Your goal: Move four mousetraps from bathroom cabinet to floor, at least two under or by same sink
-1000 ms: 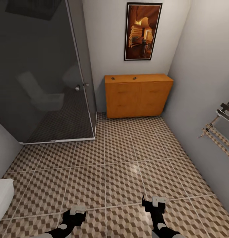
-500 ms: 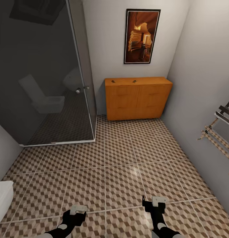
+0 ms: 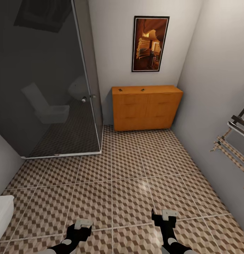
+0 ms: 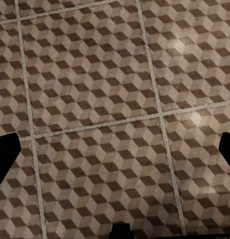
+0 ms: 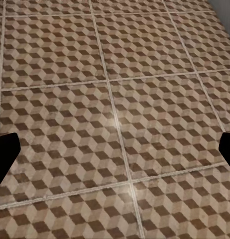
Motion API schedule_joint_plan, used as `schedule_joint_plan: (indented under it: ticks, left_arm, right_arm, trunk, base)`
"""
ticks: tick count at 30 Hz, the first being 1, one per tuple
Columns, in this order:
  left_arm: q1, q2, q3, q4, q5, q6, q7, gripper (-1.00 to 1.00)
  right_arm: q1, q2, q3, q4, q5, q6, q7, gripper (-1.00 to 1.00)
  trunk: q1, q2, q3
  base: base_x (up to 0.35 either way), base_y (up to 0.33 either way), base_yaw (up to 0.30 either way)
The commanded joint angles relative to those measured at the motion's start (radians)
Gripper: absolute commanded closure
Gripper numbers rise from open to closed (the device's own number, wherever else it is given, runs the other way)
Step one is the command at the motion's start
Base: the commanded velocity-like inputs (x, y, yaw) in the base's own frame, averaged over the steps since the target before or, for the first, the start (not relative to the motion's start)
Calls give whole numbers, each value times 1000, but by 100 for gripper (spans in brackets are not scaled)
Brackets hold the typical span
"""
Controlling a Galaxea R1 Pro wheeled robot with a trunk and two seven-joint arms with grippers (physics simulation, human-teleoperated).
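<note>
The orange-brown cabinet point(image 3: 146, 107) stands against the far wall, drawers shut. Two tiny dark specks on its top, one at the left point(image 3: 120, 90) and one near the middle point(image 3: 143, 89), look like mousetraps; they are too small to make out. The cube-patterned bathroom floor point(image 3: 129, 176) stretches from me to the cabinet. My left gripper point(image 3: 82, 225) point(image 4: 115, 154) and right gripper point(image 3: 164, 216) point(image 5: 115, 152) hang low over the tiles near me, both open and holding nothing. The bathroom sink is out of view.
A dark glass shower enclosure point(image 3: 48, 81) fills the left side, its corner post point(image 3: 97, 141) reaching the floor. A towel rack point(image 3: 235, 141) juts from the right wall. A white fixture's edge point(image 3: 2, 211) shows beside my left arm. A framed picture point(image 3: 150, 44) hangs above the cabinet.
The whole picture has slid slightly downward, so the camera has moved. Both arms keep the same pose and both grippers stay open.
</note>
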Motion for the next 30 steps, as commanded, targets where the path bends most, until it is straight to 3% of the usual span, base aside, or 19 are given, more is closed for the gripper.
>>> schedule_joint_plan:
  ticks: [1,30]
  left_arm:
    - [-2,-1,-9,4,9,-7,2,-100]
    - [-2,-1,-9,4,9,-7,3,-100]
  right_arm:
    - [-1,0,9,1,-7,-2,-4,-100]
    - [-1,-1,9,1,-7,-3,-4,-100]
  trunk:
    - [1,-2,0]
    - [1,-2,47]
  base:
    - [0,0,0]
    - [0,0,0]
